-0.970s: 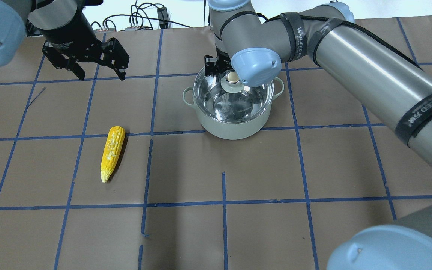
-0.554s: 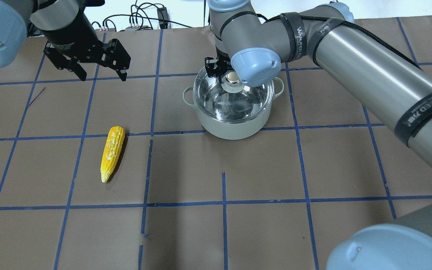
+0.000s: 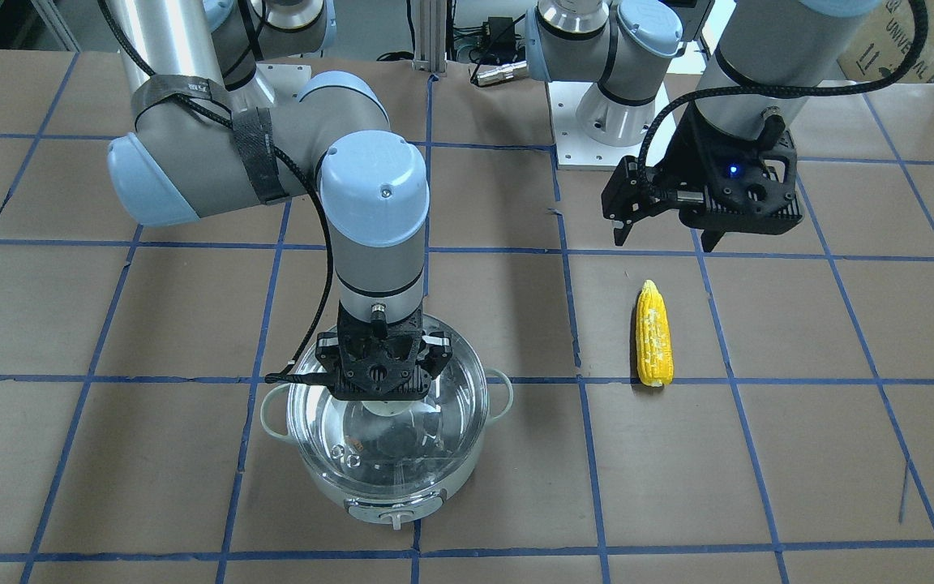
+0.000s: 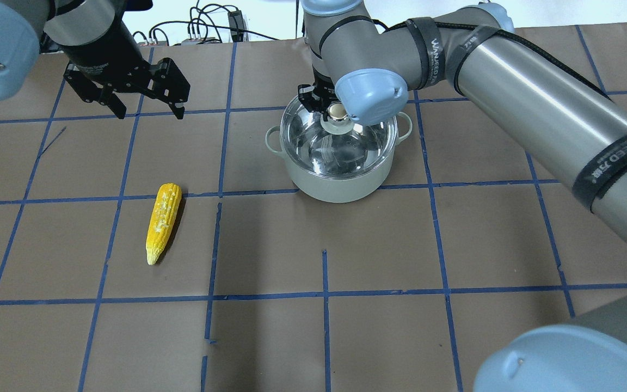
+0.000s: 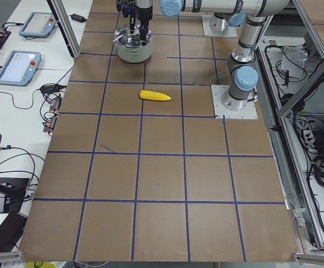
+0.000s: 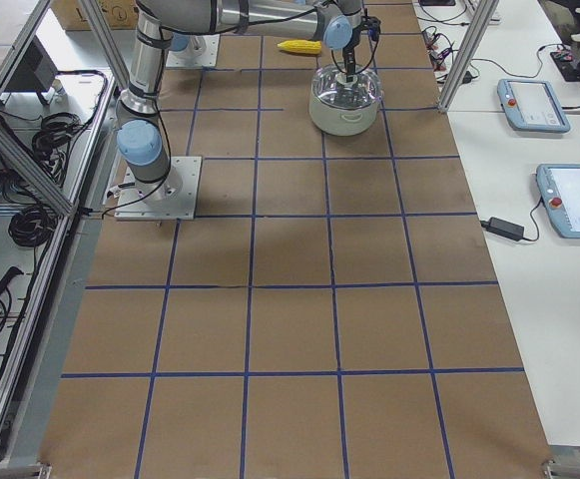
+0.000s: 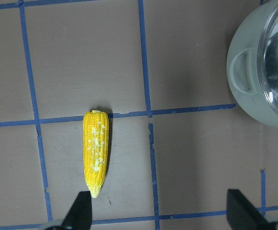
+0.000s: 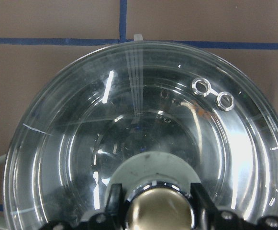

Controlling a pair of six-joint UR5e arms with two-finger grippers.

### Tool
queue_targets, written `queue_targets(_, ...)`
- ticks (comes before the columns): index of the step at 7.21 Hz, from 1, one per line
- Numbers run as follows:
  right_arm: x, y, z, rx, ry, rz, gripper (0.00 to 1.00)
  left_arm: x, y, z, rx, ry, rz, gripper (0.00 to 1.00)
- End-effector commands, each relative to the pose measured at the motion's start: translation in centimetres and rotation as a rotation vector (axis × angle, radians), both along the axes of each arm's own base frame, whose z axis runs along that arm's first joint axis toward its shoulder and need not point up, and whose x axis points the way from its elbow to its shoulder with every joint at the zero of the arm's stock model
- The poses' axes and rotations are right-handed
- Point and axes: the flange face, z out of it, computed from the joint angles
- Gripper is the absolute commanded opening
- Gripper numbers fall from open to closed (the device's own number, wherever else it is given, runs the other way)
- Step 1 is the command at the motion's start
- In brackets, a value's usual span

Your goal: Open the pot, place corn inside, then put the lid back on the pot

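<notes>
The lid [image 8: 129, 120], seated on the pot [image 4: 335, 188], is clamped at its knob [image 4: 337, 111] by the right gripper [image 8: 156, 196]; the left gripper [image 4: 149, 113] is held wide open beyond the corn [image 4: 163, 220]

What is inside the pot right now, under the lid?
Through the clear lid only bare shiny steel lining shows, no food. The corn lies on the table, apart. The knob base and the fingers of the right gripper cover the centre of the pot.
</notes>
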Motion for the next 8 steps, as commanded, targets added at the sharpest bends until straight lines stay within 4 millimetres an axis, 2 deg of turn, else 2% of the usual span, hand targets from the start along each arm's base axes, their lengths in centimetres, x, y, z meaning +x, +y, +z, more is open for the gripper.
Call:
queue_targets(1,-0.5,-0.6,1.4,-0.008,-0.014,-0.005,0.34,-0.1,0.1,-0.1,0.002,0.0,-0.001,1.0)
queue_targets(2,-1.0,-0.8,2.5,-0.005,-0.033,-0.005,0.34,0.0,0.0,-0.2,0.002,0.0,0.002,1.0)
queue_targets(3,-1.9,-0.5,5.2,0.002,-0.025,0.013,0.35,0.0,-0.3,0.0,-0.002,0.003,0.002,1.0)
queue_targets(4,-5.0,-0.7,8.9,0.02,-0.013,0.027,0.35,0.0,-0.1,-0.4,0.005,0.003,0.002,1.0)
queue_targets(5,-8.1,-0.1,11.4,0.035,-0.008,0.036,0.36,0.1,-0.3,0.4,-0.01,0.002,0.003,1.0)
queue_targets(6,-10.6,0.5,13.2,0.048,-0.003,0.032,0.36,0.1,0.0,0.1,-0.002,0.0,0.002,1.0)
queue_targets(8,-14.3,1.7,16.4,0.038,-0.002,-0.004,0.37,0.8,-0.3,-0.8,0.015,-0.007,-0.047,1.0)
